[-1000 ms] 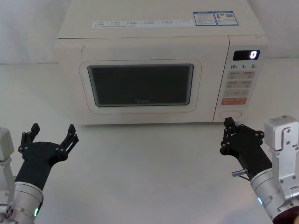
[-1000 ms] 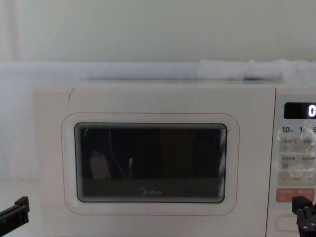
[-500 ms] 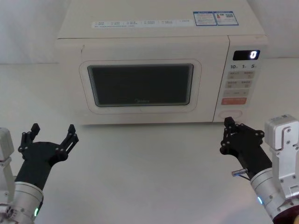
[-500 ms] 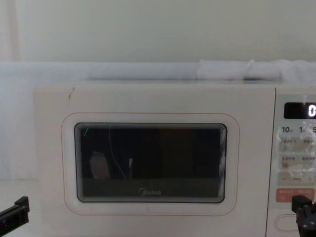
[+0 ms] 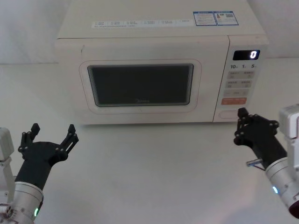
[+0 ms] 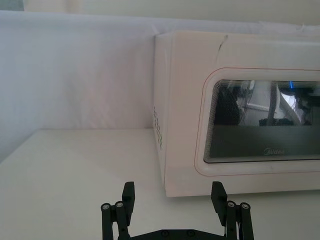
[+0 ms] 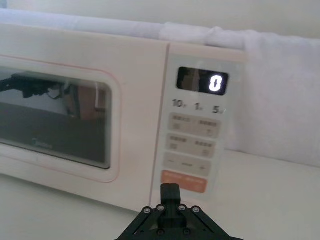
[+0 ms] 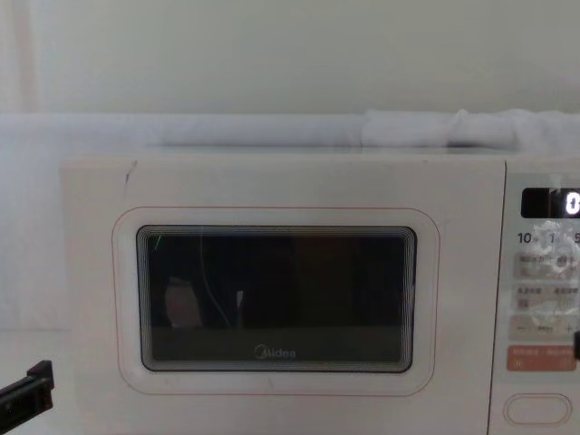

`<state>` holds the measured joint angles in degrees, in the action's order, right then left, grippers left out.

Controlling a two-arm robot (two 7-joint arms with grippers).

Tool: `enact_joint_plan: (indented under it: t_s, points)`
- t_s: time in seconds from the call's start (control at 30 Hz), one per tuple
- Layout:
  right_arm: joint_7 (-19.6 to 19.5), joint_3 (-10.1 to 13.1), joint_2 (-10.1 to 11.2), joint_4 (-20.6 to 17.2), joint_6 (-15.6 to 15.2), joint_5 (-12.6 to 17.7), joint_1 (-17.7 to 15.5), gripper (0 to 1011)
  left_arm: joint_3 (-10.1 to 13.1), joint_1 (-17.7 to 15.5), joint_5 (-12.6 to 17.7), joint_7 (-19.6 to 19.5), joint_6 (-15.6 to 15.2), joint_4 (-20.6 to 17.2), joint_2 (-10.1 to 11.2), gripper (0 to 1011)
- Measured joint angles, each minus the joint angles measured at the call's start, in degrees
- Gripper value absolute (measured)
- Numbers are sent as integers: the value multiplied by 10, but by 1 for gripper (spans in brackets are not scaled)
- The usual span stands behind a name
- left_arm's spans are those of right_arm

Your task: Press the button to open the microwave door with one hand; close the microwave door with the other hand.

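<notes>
Button (image 5: 230,114) low on the microwave's control panel, at the front right corner, long axis level. Right gripper (image 5: 241,125) just beside it, slightly right and nearer, fingers pressed together into one tip: plainly the closer arm for the press. Door (image 5: 140,85) shut. Left gripper (image 5: 51,135) spread wide, well apart, parked before the door's left edge.

You're looking at a white table (image 5: 149,158) with one thing standing on it: a cream microwave (image 5: 159,42), set toward the far side against the pale backdrop. Its base sits flat on the surface, front facing you, and the white tabletop stretches out in front of it and to its left.
</notes>
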<state>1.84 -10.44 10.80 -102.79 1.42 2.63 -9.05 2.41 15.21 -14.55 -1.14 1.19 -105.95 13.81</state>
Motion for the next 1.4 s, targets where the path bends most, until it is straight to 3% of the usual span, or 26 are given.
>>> enact_joint_plan:
  t_s: [0.13,0.23,0.5,0.73,1.03,1.4]
  points:
    - [18,18,3,-7,-18,14,3,0,0,0,0,0,0,0,0,1001]
    - [39,29,4,-9,-49,28,8,0,0,0,0,0,0,0,0,1001]
    - [58,33,3,7,-102,36,28,0,0,0,0,0,0,0,0,1001]
    - [62,30,-6,30,-128,37,54,0,0,0,0,0,0,0,0,1001]
    - [64,23,-17,69,-139,35,84,0,0,0,0,0,0,0,0,1001]
    - [50,27,-36,110,-129,31,99,0,0,0,0,0,0,0,0,1001]
